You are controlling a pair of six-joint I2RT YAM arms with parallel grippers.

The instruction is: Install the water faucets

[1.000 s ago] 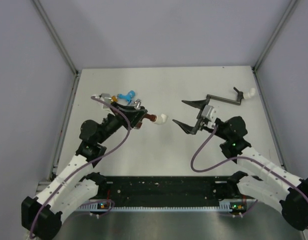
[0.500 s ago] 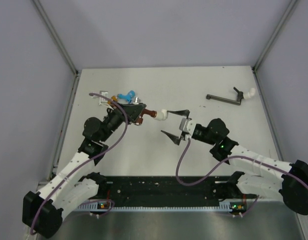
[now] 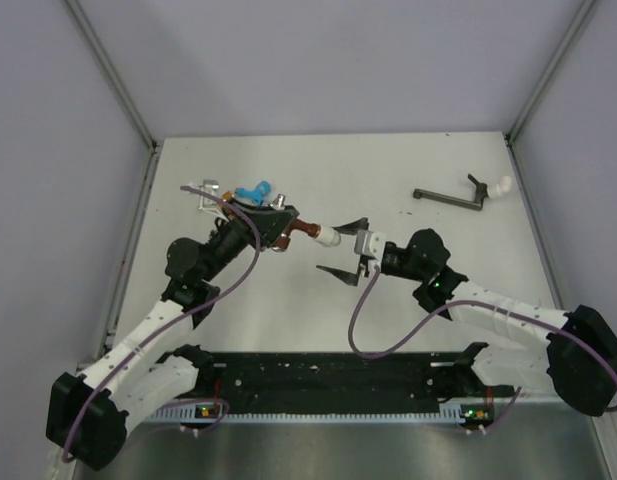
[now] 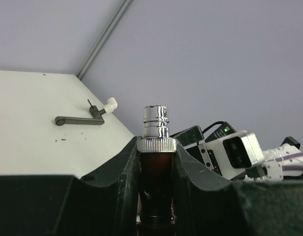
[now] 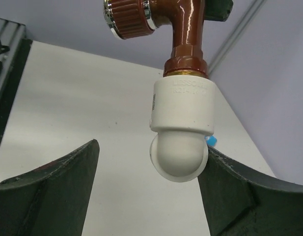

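My left gripper (image 3: 288, 228) is shut on a dark red-brown faucet (image 3: 304, 232) and holds it above the table with a white elbow fitting (image 3: 328, 237) screwed on its end. In the left wrist view the faucet's silvery tip (image 4: 156, 123) sticks up between the jaws of the left gripper (image 4: 156, 164). My right gripper (image 3: 340, 248) is open, its jaws either side of the elbow. In the right wrist view the elbow (image 5: 183, 132) hangs from the faucet (image 5: 186, 34) between the open fingers of the right gripper (image 5: 151, 164), close against the right one. A light blue faucet (image 3: 254, 189) lies at the back left.
An orange faucet (image 3: 228, 201) and a silvery piece (image 3: 209, 191) lie beside the blue one. A grey faucet (image 3: 450, 197) with a white elbow (image 3: 502, 185) lies at the back right; it also shows in the left wrist view (image 4: 80, 120). A black rail (image 3: 328, 375) runs along the near edge.
My right arm has swung left from the back right, and its open jaws now straddle the white elbow. My left gripper has shifted slightly with the faucet.
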